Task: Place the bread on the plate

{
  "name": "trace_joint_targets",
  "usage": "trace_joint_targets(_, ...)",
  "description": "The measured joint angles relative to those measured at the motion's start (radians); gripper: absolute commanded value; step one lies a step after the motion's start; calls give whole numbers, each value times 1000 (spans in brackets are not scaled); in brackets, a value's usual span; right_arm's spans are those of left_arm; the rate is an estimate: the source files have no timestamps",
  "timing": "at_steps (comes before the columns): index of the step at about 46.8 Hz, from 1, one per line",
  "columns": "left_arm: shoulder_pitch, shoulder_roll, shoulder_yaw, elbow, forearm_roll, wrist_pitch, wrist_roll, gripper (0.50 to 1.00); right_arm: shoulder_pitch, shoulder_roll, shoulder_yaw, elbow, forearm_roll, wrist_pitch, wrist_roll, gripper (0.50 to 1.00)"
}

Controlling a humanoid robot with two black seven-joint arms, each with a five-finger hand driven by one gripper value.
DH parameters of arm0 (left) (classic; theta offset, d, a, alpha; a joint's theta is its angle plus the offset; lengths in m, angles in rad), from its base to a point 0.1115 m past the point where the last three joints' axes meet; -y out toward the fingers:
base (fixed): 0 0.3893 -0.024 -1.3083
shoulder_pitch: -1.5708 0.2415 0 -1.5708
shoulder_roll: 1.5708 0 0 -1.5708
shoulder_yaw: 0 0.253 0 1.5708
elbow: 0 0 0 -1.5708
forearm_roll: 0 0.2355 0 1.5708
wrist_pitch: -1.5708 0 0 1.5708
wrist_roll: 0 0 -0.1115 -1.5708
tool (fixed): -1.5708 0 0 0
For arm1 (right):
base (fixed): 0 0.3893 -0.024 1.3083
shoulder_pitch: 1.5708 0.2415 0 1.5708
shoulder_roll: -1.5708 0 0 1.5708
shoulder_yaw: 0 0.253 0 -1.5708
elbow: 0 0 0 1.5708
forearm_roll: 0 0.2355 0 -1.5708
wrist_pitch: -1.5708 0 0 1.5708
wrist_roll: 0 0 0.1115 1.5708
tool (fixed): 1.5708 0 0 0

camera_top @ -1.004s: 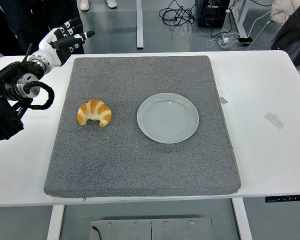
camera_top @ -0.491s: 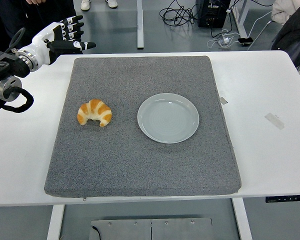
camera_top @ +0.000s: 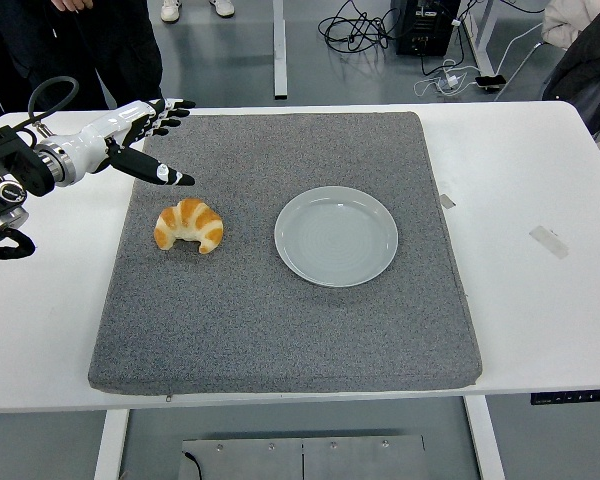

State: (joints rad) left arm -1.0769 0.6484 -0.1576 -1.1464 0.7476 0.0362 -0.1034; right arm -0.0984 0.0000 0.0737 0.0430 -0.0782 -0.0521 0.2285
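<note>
Hovering over the mat's far-left corner, left robot hand (camera_top: 140,140) has fingers spread wide, thumb pointing down toward the mat, nothing held. Arm enters from the left edge. Bread (camera_top: 189,225), a croissant, lies on the grey mat (camera_top: 280,330) at about 5 o'clock from the robot hand, near but clear of it. Plate (camera_top: 336,236) sits at 3 o'clock from the bread, a gap of mat between them, nothing on it. Mat covers about half of the white worktop (camera_top: 540,300). Strip of tape (camera_top: 548,241) on the worktop at 3 o'clock from the plate, well apart. Person's dark legs (camera_top: 130,50) at top left behind the worktop
</note>
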Motion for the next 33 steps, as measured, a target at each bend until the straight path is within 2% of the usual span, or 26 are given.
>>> trace_joint_targets(11,12,3,24,-4,162,17,-2,969,0,0,0,0,0,0,0,1000)
trace_joint_targets(33,40,-3,113,-31,339,85,-3,969,0,0,0,0,0,0,0,1000)
